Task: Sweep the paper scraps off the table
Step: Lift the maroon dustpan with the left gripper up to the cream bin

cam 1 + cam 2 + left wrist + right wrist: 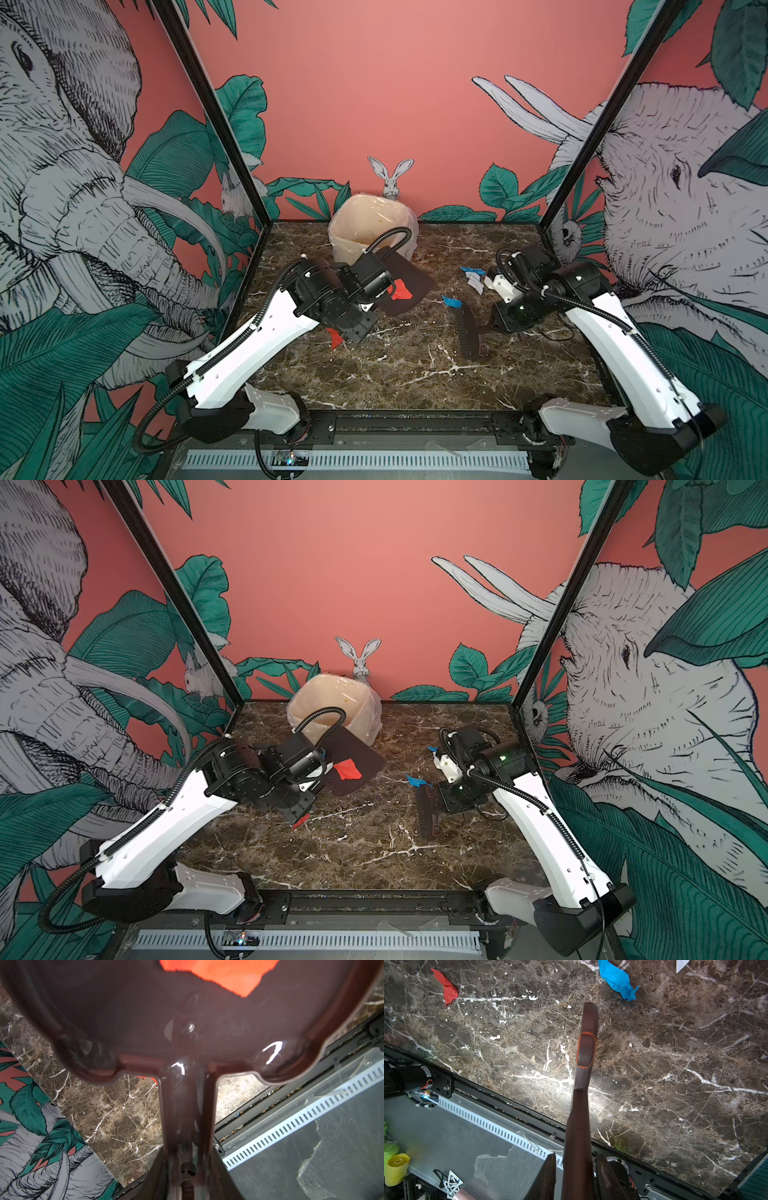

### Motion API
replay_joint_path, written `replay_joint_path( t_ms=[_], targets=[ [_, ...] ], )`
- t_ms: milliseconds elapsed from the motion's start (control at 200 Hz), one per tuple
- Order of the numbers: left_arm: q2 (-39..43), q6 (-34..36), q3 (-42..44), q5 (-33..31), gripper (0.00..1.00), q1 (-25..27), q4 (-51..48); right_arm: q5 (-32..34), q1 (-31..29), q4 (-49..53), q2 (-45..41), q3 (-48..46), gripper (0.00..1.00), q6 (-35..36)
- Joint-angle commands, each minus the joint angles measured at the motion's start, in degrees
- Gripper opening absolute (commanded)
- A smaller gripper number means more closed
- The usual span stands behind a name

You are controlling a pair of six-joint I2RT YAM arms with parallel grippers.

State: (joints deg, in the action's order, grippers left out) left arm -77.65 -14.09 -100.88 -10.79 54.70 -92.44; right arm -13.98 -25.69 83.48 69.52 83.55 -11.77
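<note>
Plainly, two red scraps (402,289) (335,338), two blue scraps (452,301) (473,270) and one dustpan (417,276) show.

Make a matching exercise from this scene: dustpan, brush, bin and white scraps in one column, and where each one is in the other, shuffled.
Things:
1. dustpan
2. brush
3. bin
4. white scraps

Places:
A. standing at the far edge of the table
B. held in the right gripper
C. lying loose on the table, beyond the brush
D. held in the left gripper

Pairs: 1-D, 2-B, 3-A, 4-C
</note>
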Motion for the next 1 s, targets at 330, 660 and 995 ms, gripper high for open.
replay_joint_path(
  t_ms=[330, 660, 995],
  targets=[
    [-0.9, 9.3, -8.1, -1.2, 0.00, -17.3, -7.6, -2.9, 0.6, -1.5, -2.2, -1.5, 0.00, 1.2],
    [-3.9, 14.9, -11.7, -2.1, 0.00, -27.3, -5.8, -3.8, 0.9, -1.5, -2.5, -1.9, 0.00, 1.7],
    [-9.4, 18.4, -16.7, -6.6, 0.00, -34.6, -2.2, -5.2, 1.0, -1.7, -1.6, -1.5, 0.00, 2.8]
  ],
)
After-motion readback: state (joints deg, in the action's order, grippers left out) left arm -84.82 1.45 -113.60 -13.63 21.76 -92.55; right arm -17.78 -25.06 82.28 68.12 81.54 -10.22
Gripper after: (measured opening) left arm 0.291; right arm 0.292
